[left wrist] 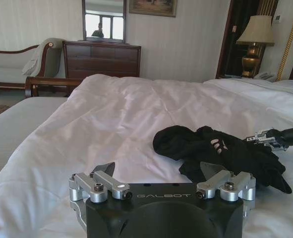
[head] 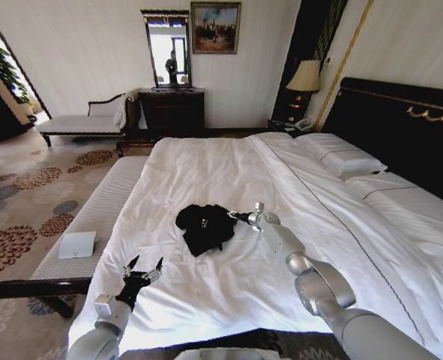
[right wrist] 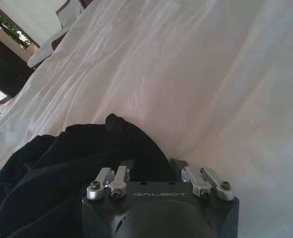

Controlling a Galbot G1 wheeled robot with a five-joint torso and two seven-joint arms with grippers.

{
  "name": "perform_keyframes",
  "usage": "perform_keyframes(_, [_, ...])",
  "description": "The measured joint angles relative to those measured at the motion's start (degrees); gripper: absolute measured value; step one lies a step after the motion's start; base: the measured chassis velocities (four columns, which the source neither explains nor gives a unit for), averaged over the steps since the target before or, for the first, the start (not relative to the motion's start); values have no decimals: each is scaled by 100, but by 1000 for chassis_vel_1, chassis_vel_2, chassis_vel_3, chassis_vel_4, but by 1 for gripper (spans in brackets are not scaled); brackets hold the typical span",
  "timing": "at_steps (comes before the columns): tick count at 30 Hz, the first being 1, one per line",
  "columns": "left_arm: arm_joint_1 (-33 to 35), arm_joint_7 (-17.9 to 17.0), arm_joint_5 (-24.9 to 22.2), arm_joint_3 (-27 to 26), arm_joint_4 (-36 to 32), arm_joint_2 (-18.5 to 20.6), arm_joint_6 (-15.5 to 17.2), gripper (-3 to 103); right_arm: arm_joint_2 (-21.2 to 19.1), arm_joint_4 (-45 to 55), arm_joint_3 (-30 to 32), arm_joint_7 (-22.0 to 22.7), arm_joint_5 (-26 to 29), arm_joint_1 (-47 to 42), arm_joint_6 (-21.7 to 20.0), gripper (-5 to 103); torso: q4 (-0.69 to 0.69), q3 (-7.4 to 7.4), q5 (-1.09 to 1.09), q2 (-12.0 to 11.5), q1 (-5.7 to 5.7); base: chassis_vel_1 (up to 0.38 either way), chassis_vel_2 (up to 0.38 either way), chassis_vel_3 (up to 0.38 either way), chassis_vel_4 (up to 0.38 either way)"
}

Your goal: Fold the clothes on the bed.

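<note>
A dark dresser [head: 172,111] stands beside a lit lamp [head: 305,77].

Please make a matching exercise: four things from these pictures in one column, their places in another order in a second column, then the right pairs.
1. crumpled black fabric T-shirt
2. left pincer
3. right pincer
4. small white flat box

A. on the striped bench beside the bed
B. open, over the white sheet near the bed's foot
C. at the shirt's edge
D. bunched mid-mattress

Pairs: 1-D, 2-B, 3-C, 4-A

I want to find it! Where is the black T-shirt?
In the head view, the black T-shirt lies crumpled mid-bed, the right end effector at its right edge.
</note>
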Motion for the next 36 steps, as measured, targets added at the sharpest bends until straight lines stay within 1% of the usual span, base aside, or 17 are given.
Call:
perform_keyframes(1, [0,0,0,0,0,0,0,98,0,0,0,0,0,0,0,41,0,0,0,0,0,0,0,0,0])
perform_keyframes(2, [0,-3,-12,-6,-9,0,3,98,2,-2,0,-7,-5,-1,4,36,0,0,0,0,0,0,0,0,0])
perform_keyframes(3, [0,-6,-18,-9,-11,0,4,98,2,-2,-1,-11,-6,-1,6,36,0,0,0,0,0,0,0,0,0])
perform_keyframes(5, [7,-16,-49,-22,-19,1,13,98,4,2,-9,-28,-8,-3,9,25,0,0,0,0,0,0,0,0,0])
perform_keyframes(6, [7,-16,-49,-22,-19,1,13,98,4,2,-9,-28,-8,-3,9,25,0,0,0,0,0,0,0,0,0])
perform_keyframes(9, [-12,-37,-96,-19,-21,0,41,98,5,43,-57,-54,-1,-20,15,9,0,0,0,0,0,0,0,0,0])
perform_keyframes(11, [-31,-55,-119,-12,-10,-1,60,98,5,57,-71,-63,5,-30,17,9,0,0,0,0,0,0,0,0,0])
perform_keyframes(12, [-51,-73,-147,-5,5,-1,79,98,5,70,-78,-73,16,-41,18,4,0,0,0,0,0,0,0,0,0])
perform_keyframes(14, [-108,-104,-224,7,42,8,122,98,6,100,-92,-100,34,-63,19,1,0,0,0,0,0,0,0,0,0])
perform_keyframes(21, [-381,-190,-534,18,186,135,277,98,8,181,-146,-128,76,-100,46,0,1,0,0,0,0,0,0,0,0])
perform_keyframes(26, [-1338,-489,-1584,104,556,674,582,98,-26,278,-240,-115,147,-119,47,0,0,1,-1,0,0,0,0,0,0])
perform_keyframes(27, [-1338,-489,-1584,104,556,674,582,98,-26,278,-240,-115,147,-119,47,0,0,1,-1,0,0,0,0,0,0])
perform_keyframes(30, [-2143,-573,-2389,374,1004,1156,718,98,-31,320,-289,-97,157,-133,47,0,-1,1,0,0,1,0,0,0,0])
perform_keyframes(31, [-2143,-573,-2389,374,1004,1156,718,98,-31,320,-289,-97,157,-133,47,0,-1,1,0,0,1,0,0,0,0])
perform_keyframes(33, [-2670,-569,-2716,663,1302,1331,749,98,-30,324,-306,-89,157,-138,47,0,1,1,0,0,1,0,0,0,0])
perform_keyframes(34, [-3233,-560,-3000,994,1629,1389,761,98,-29,325,-319,-82,155,-145,47,0,0,1,0,0,1,0,0,0,0])
perform_keyframes(36, [-3859,-563,-3254,1414,2088,1345,776,98,-30,327,-333,-76,153,-153,47,0,-1,1,0,0,1,0,0,0,0])
